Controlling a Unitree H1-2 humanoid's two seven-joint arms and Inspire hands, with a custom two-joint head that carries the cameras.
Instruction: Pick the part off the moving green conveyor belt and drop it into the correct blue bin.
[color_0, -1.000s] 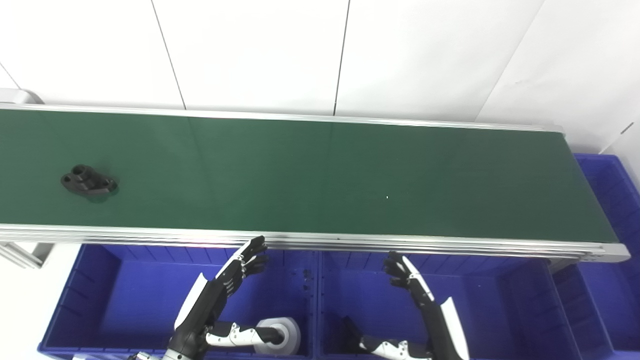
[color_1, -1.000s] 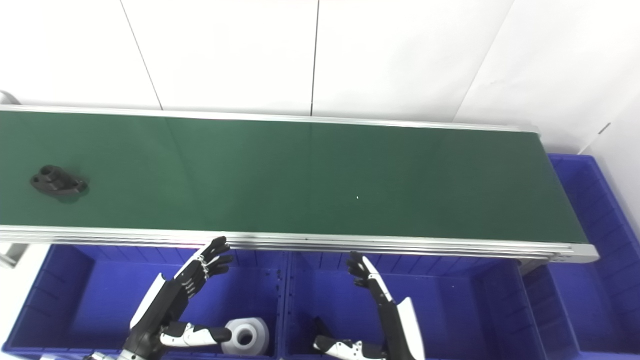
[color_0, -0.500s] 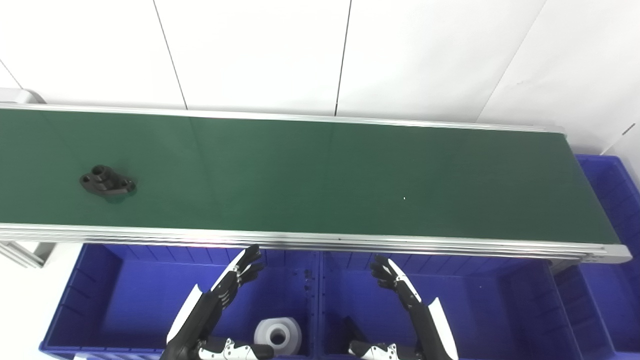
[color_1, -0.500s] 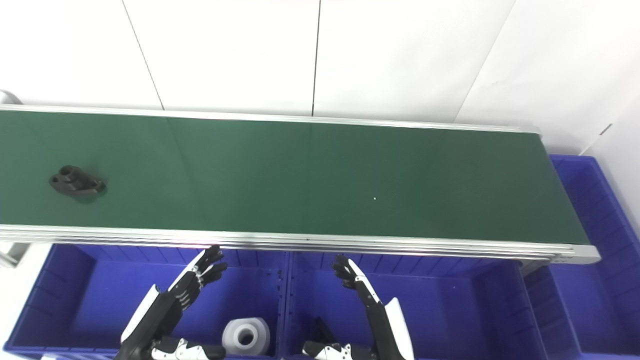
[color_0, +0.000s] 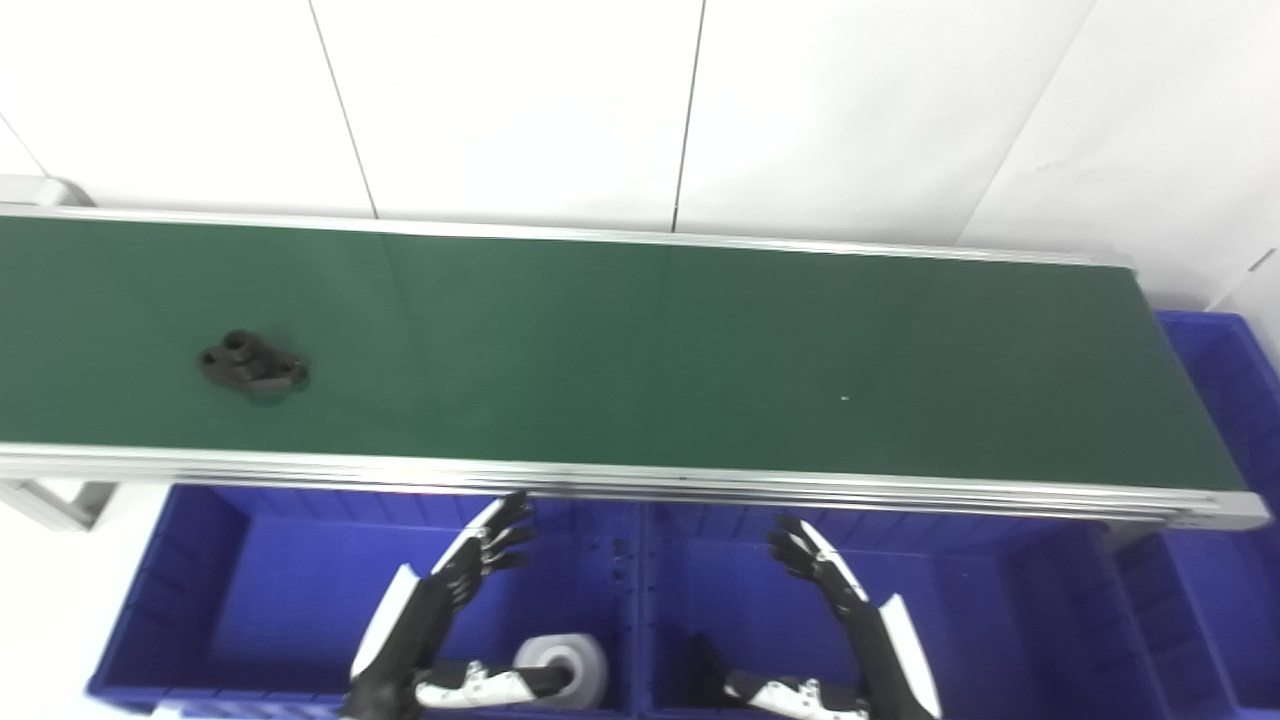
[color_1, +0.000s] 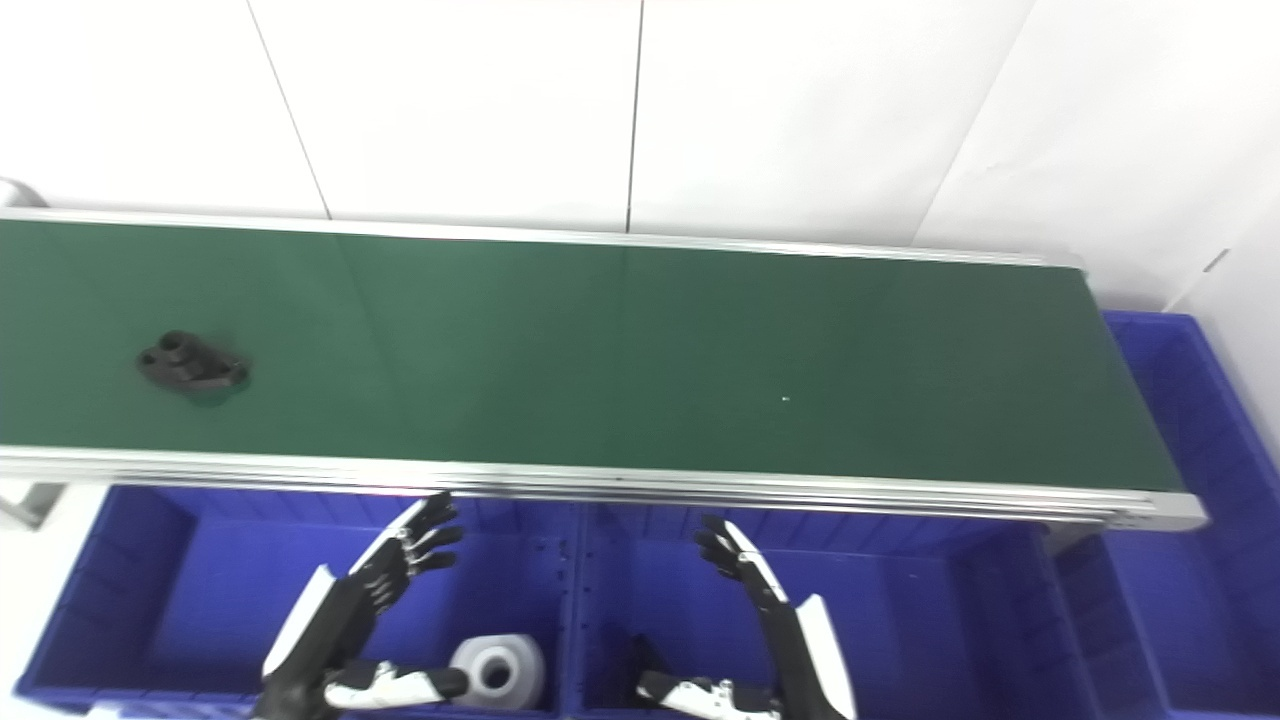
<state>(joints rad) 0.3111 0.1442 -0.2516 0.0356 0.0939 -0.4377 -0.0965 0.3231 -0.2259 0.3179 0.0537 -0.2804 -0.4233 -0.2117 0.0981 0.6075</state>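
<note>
Black flanged part (color_0: 252, 364) lies on the green conveyor belt (color_0: 640, 350), far left. Left hand (color_0: 478, 555) and right hand (color_0: 815, 565) hover over the blue bins (color_0: 200, 590), fingers spread, empty.

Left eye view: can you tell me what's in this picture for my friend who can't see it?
A small black part rides on a long green conveyor belt, far left. Below, the robot's left hand and right hand wait open over blue bins.

Bright, even light; slightly soft focus, faint shadows.
</note>
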